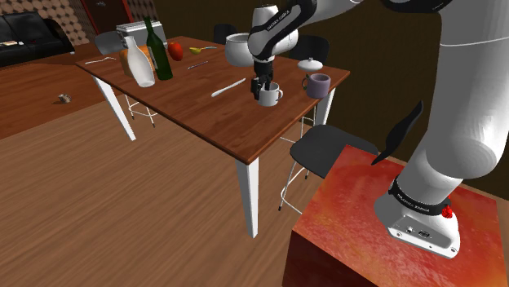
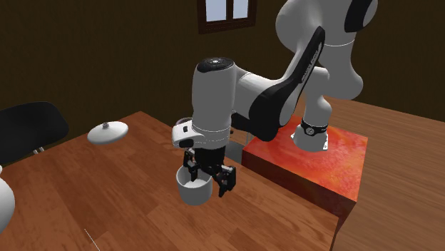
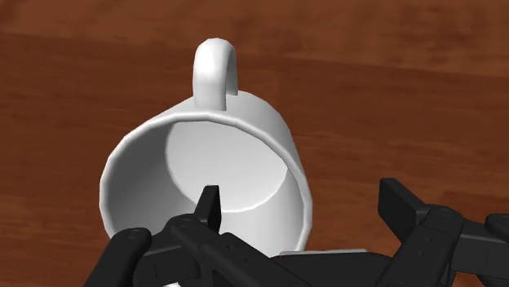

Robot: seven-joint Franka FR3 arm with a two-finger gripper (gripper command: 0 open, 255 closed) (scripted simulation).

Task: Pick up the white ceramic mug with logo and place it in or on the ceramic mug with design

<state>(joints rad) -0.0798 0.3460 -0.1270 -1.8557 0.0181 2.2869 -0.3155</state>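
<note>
A plain white mug point(image 1: 271, 95) stands upright on the brown wooden table point(image 1: 204, 114), near the edge closest to the stand. My black gripper point(image 1: 263, 86) hangs straight over it, open. In the wrist view the white mug point(image 3: 204, 155) lies just under the gripper point(image 3: 301, 194): one finger reaches inside the rim and the other stands outside the wall, off to the side of the handle, neither pressing on it. The second exterior view has the gripper point(image 2: 208, 178) down at the mug point(image 2: 192, 187). A greyish-purple mug point(image 1: 316, 85) stands close by, toward the shoulder view's right.
A loose white lid sits behind the purple mug, and a large white pot point(image 1: 238, 49) behind my arm. A green bottle point(image 1: 159, 50), white jug point(image 1: 140, 67), red apple point(image 1: 175, 51) and knife point(image 1: 228, 87) lie farther left. A dark chair point(image 1: 326, 147) stands between table and red stand point(image 1: 367, 220).
</note>
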